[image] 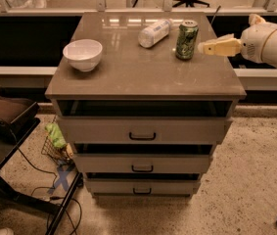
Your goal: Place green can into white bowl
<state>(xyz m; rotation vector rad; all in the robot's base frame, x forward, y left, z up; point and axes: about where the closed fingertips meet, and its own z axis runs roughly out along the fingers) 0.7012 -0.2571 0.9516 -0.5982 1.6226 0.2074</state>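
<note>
The green can stands upright near the back right of the cabinet top. The white bowl sits empty on the left side of the same top. My gripper reaches in from the right at can height. It is open and empty. One pale yellow finger points at the can, with its tip a short gap to the can's right. The other finger sits higher and further back.
A clear whitish plastic bottle lies on its side just left of and behind the can. The top belongs to a drawer cabinet whose upper drawer is pulled slightly out. A dark chair stands at the left, and a railing runs behind.
</note>
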